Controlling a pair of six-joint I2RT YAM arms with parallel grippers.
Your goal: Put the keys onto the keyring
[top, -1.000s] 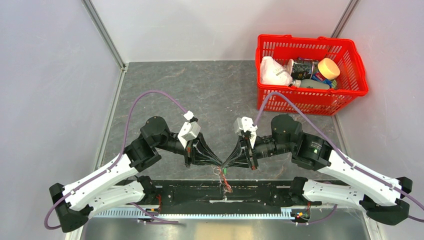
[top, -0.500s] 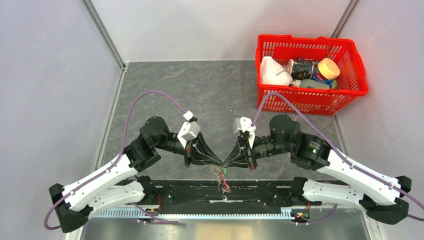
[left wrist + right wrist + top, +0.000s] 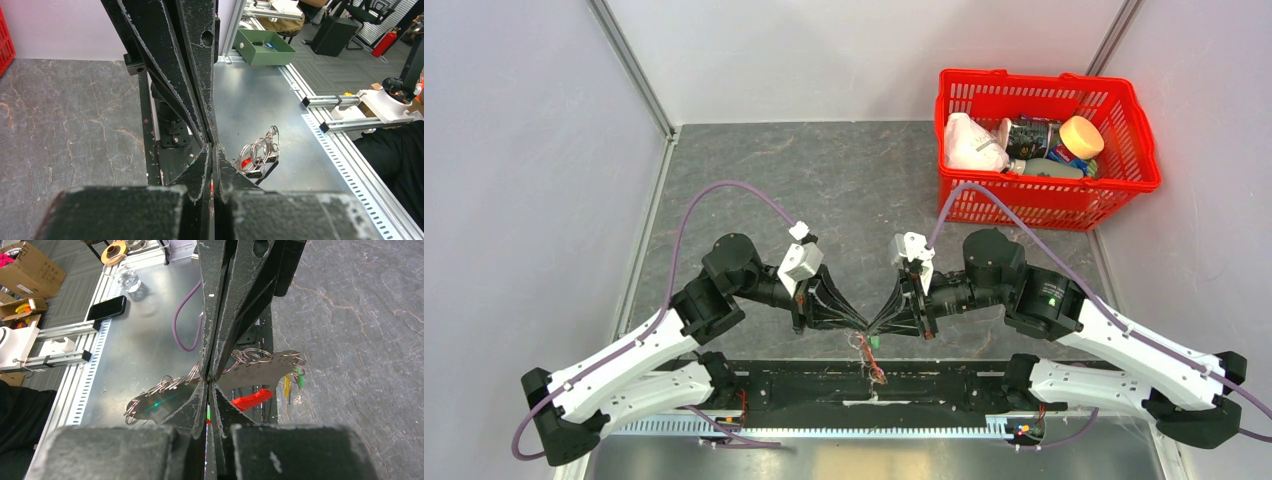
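Observation:
Both grippers meet tip to tip over the table's near edge. My left gripper (image 3: pixel 862 327) (image 3: pixel 212 150) is shut, with a red sliver of the keyring pinched between its jaws. My right gripper (image 3: pixel 876 327) (image 3: pixel 209 382) has its jaws all but together, and a green sliver shows in the slit. Under the tips hangs the keyring (image 3: pixel 871 366), its red part (image 3: pixel 252 400) showing beside my right fingers. Flat silvery metal dangles from it on small wire rings. A green tag (image 3: pixel 299 376) and a yellow tag (image 3: pixel 286 386) hang at the right.
A red basket (image 3: pixel 1044 205) with bottles and packets stands at the back right. The black base rail (image 3: pixel 944 385) runs along the near edge right under the hanging bunch, with a metal shelf below it. White walls close in both sides of the grey stone-patterned tabletop (image 3: pixel 844 180).
Both wrists have hardly moved. The bunch still hangs under the joined tips.

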